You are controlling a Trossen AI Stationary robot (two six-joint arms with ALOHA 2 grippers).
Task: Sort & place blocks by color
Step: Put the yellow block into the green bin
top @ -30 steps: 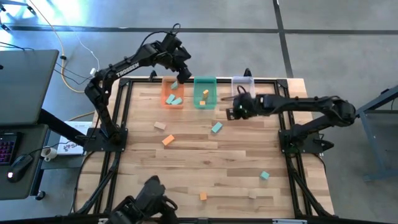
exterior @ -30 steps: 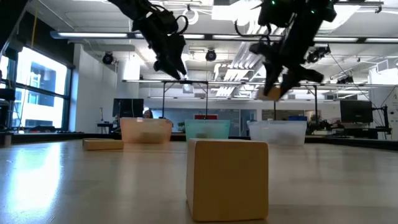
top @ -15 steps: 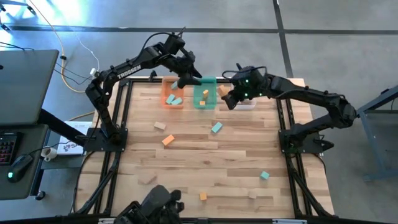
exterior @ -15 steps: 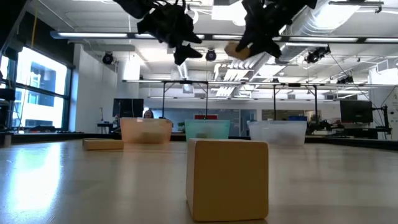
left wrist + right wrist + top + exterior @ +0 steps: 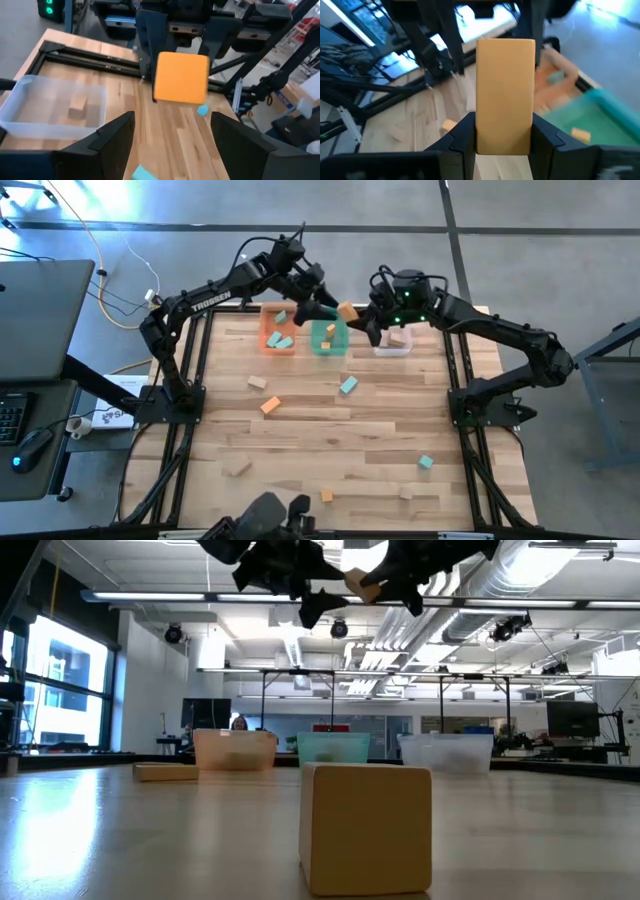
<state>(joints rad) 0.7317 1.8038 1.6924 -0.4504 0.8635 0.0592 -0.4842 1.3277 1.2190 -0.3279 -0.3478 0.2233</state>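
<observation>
An orange block [image 5: 347, 311] hangs high over the far trays with my right gripper [image 5: 358, 314] shut on it. In the left wrist view the same block [image 5: 181, 78] faces my left gripper [image 5: 172, 122], which is open and stands a short way off on the block's left [image 5: 322, 309], touching nothing. Below stand an orange tray [image 5: 266, 340] with teal blocks, a green tray [image 5: 316, 343] with orange blocks, and a clear tray [image 5: 393, 349] with a tan block [image 5: 77, 106]. More blocks lie loose on the table. My right gripper pinches the orange block between its two fingers [image 5: 465, 137], on two opposite long sides at the block's near end [image 5: 504, 142]. The fingers reach in from the table's right, slanting slightly down, along the block. The block juts out past the fingertips, lifted clear of everything.
Loose blocks: teal [image 5: 348, 384], orange [image 5: 270, 406], tan [image 5: 258, 381], teal [image 5: 425, 462], orange [image 5: 327, 495], tan [image 5: 237, 468]. An orange block [image 5: 366, 828] stands close before the low camera. A dark frame rail [image 5: 195, 360] borders the table.
My right gripper has risen and swung toward the far edge and left with the orange block, rolling its wrist as it went. My left gripper has moved right from over the orange tray toward the block and tipped up from pointing down to nearly level.
</observation>
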